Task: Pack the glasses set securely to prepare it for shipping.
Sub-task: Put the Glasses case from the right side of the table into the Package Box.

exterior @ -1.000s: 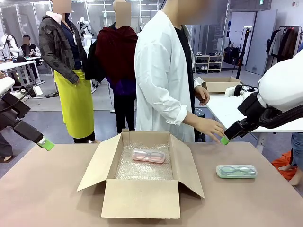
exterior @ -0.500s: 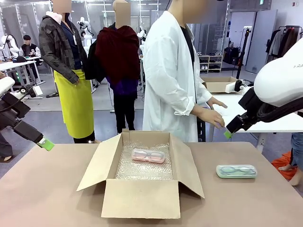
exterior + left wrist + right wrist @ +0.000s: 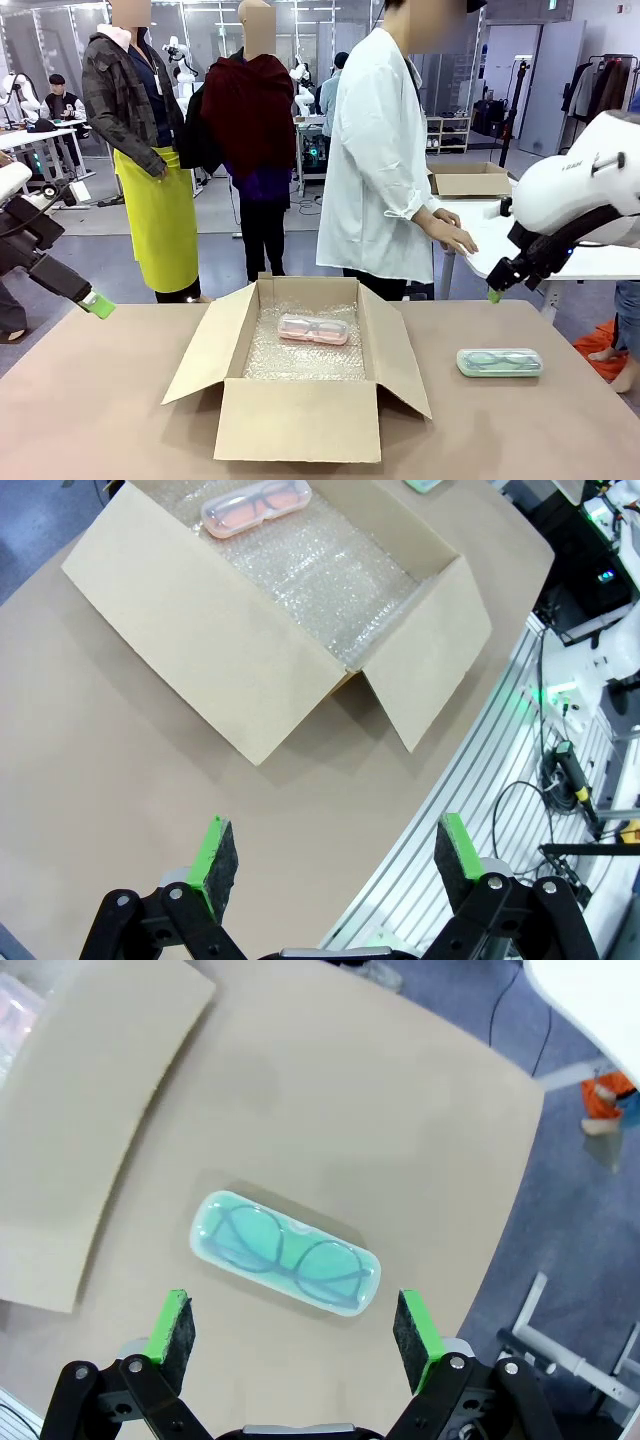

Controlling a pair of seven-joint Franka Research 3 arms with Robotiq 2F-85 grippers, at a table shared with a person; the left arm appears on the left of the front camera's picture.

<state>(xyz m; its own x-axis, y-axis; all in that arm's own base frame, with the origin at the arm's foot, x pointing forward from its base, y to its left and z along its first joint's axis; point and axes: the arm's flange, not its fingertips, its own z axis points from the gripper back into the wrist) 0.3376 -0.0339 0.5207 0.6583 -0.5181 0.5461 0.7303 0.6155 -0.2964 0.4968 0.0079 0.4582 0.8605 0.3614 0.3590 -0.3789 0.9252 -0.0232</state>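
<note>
Over the worktop (image 3: 100,420), the right end effector (image 3: 295,1325), fingers spread and empty, has drifted above the mint green case (image 3: 286,1266), which lies at three o'clock from the box (image 3: 297,420) holding the pink case (image 3: 313,329); pickup looks next. Meanwhile the left end effector (image 3: 330,850) waits, likewise spread.

box: open cardboard box (image 3: 300,420), all flaps splayed out, mid tabletop (image 3: 100,400), nearer the far edge | liner: bubble wrap (image 3: 300,358) covering box floor | person (image 3: 375,180): white coat, standing past far edge, turned toward white side table (image 3: 480,238) beyond far-right corner | side table: smaller cardboard box (image 3: 468,182) on top, open
</note>
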